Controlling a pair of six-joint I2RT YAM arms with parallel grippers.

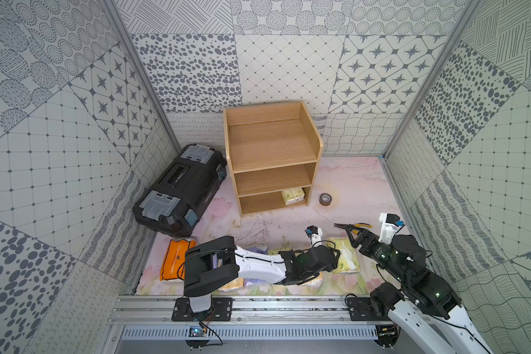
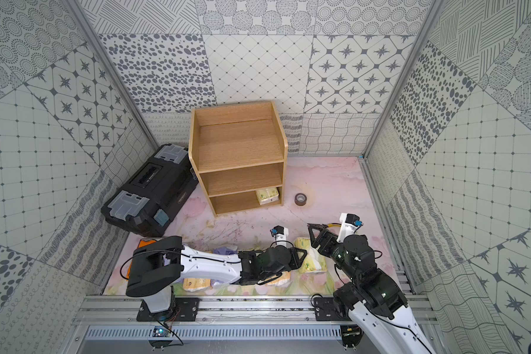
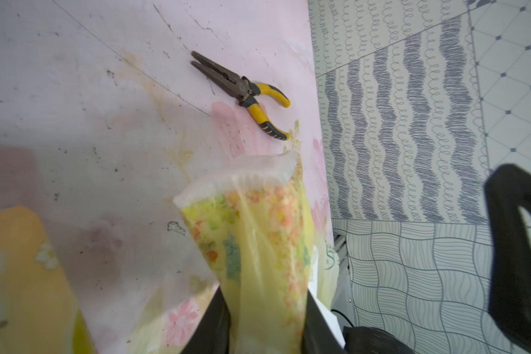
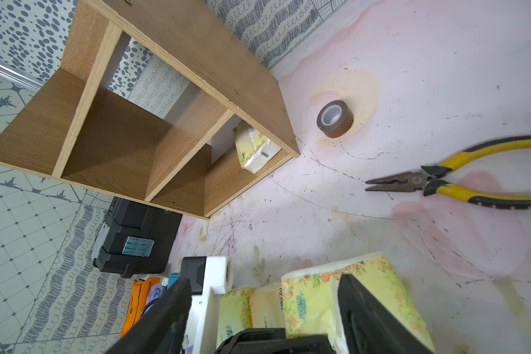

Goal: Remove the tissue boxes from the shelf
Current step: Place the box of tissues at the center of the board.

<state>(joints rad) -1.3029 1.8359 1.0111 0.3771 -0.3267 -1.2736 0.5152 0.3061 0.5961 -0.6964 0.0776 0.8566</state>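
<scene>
Left gripper [image 3: 267, 312], in front of the shelf [image 1: 273, 144]: pinching a pale green-yellow pack [image 3: 252, 230] between part-closed jaws.
Right gripper [image 4: 265, 285]: gaping empty, sitting nearer the last tissue pack [image 1: 293, 196], lying beyond it in the shelf's bottom tier, right end, apparently end-on to the opening.

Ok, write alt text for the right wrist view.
A wooden shelf stands nearly empty, one tissue pack in its bottom tier. Tape roll and pliers lie on the pink floor; more tissue packs lie close to the camera.
</scene>
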